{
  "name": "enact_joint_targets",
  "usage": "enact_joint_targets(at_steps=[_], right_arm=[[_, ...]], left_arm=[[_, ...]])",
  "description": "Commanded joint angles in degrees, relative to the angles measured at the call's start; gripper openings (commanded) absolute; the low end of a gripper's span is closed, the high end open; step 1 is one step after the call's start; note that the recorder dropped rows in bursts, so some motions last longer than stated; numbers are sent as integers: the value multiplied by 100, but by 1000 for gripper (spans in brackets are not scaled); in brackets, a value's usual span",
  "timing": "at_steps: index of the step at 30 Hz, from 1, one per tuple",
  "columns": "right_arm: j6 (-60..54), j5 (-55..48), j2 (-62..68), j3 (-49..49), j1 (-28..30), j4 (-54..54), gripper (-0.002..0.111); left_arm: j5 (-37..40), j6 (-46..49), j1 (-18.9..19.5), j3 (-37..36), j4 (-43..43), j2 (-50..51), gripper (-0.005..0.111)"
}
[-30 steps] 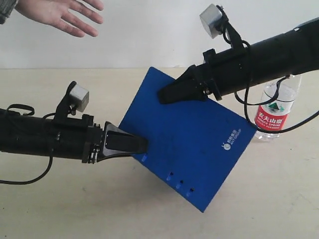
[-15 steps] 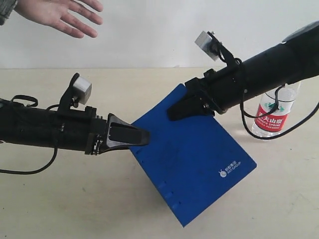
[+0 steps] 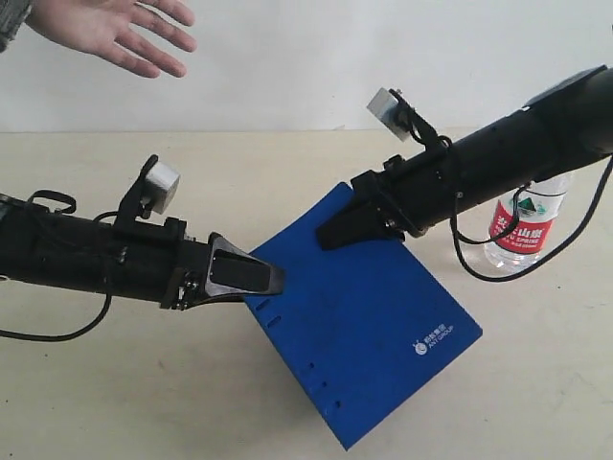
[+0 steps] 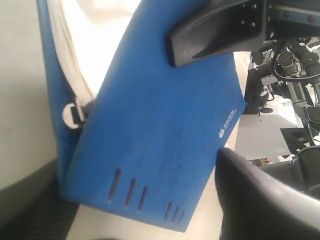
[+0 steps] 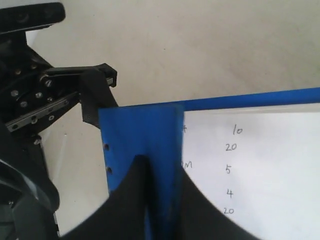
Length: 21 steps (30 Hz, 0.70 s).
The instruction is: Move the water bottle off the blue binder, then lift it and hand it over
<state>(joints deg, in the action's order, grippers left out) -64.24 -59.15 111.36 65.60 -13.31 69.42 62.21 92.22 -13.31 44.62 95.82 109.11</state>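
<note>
Table [image 3: 115, 402]: light top, everything else is seen over it.

Blue binder [image 3: 369, 326]: off the table and tilted, with one corner pointed down and near and the logo corner to the right. The slotted spine edge runs from the left gripper down to the near corner. A written sheet [image 5: 260, 170] is seen inside the cover in the right wrist view.

Right gripper [image 3: 330, 235]: clamped on the binder's far top corner. In the right wrist view the cover edge is seen pinched between both fingers.

Left gripper [image 3: 268, 280]: set at the binder's left corner by the spine and looks in contact. Its fingers are well open, not pinched shut.

Person's hand [image 3: 110, 27]: open, at far left, above both arms.

Water bottle [image 3: 522, 230]: upright on the table at the right, behind the right arm, clear of the binder. The first step is judged done.

Key relation: the receiving hand lies up and far-left of the binder, and the left arm is the nearer one. The carry is judged to be needed up and leftward, led by the left corner. Both holds should be matched so the cover is not twisted.
</note>
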Motion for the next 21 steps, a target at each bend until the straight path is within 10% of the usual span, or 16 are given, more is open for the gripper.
enact_joint_targets(at_steps=[1, 4, 21], right_arm=[[-137, 595, 185, -91, 12, -1157, 30], [-186, 871, 185, -91, 12, -1157, 58], [1629, 1592, 333, -91, 12, -3295, 59]], left_arm=[[775, 107, -7, 70, 412, -142, 66], [775, 107, -7, 70, 412, -142, 66], [775, 121, -7, 70, 412, -142, 66]])
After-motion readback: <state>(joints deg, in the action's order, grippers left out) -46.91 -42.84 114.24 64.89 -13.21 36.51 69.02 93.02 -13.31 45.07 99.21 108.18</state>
